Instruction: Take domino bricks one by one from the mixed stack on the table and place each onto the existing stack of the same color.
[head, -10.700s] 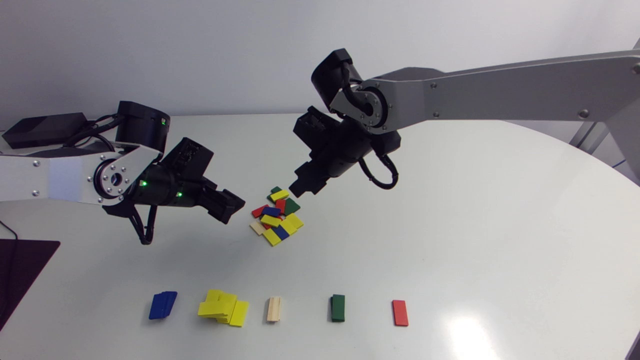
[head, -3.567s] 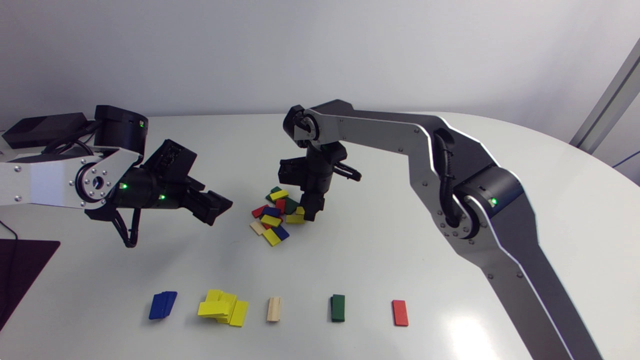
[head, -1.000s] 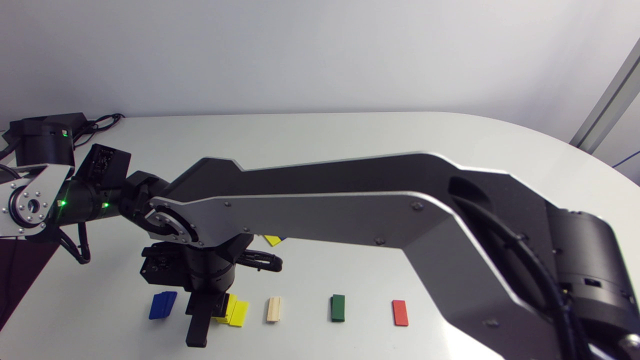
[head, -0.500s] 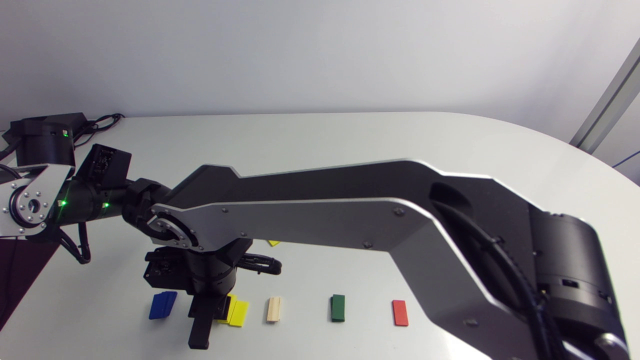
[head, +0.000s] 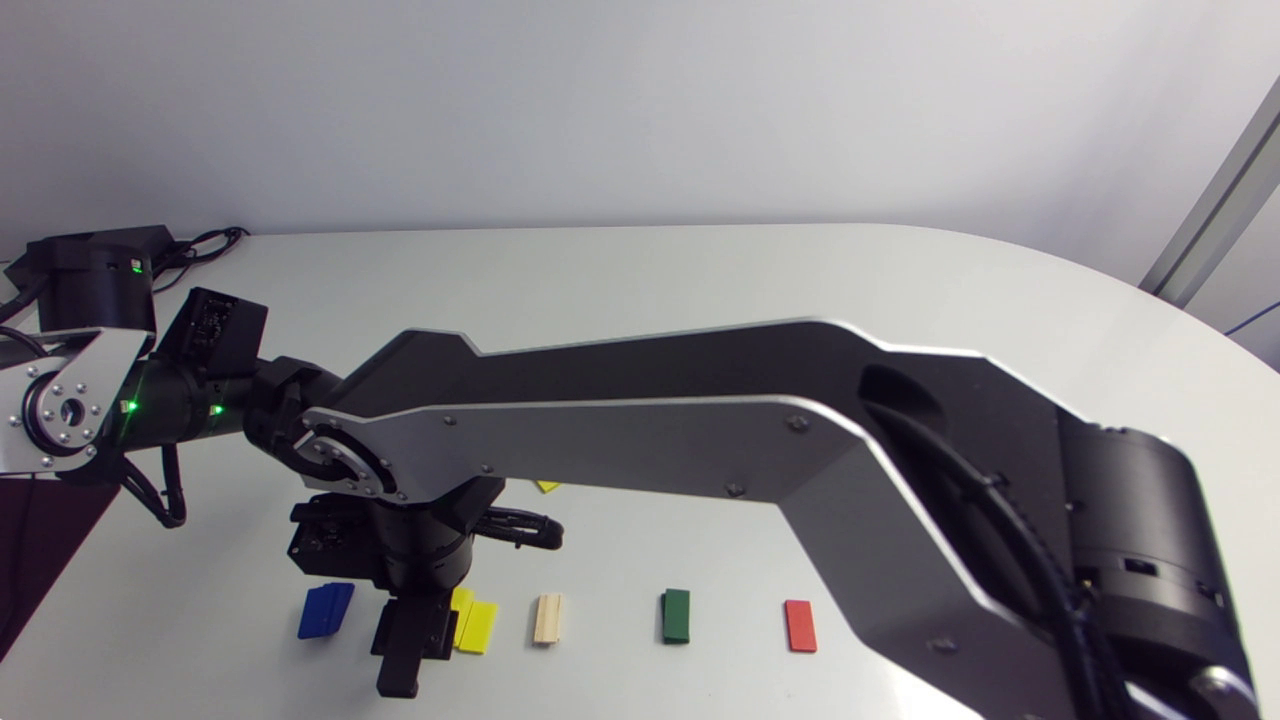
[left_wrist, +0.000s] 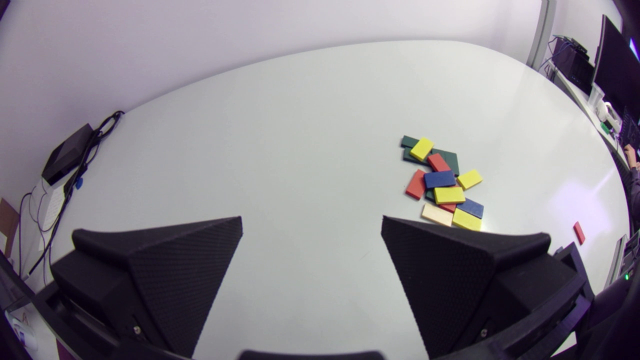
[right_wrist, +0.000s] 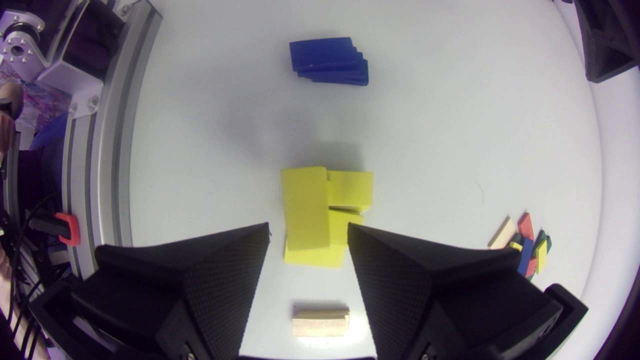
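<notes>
My right gripper (head: 412, 642) hangs over the yellow stack (head: 477, 625) at the table's front. It is open, and its fingers stand apart on either side of the stack. In the right wrist view a yellow brick (right_wrist: 304, 206) lies flat on top of the yellow stack (right_wrist: 350, 190), free of both fingers of my right gripper (right_wrist: 307, 227). The mixed pile (left_wrist: 442, 182) lies ahead of my left gripper (left_wrist: 311, 220), which is open with nothing in it. In the head view my right arm (head: 640, 450) hides most of that pile and my left gripper.
Along the front edge lie the blue stack (head: 325, 609), the wooden stack (head: 547, 618), the green stack (head: 676, 615) and a red brick (head: 799, 625). A black box with cables (left_wrist: 67, 152) sits at the table's far left edge.
My right gripper has opened over the yellow stack and let go of the yellow brick, which now rests on the stack. The left arm has moved away from the mixed pile.
</notes>
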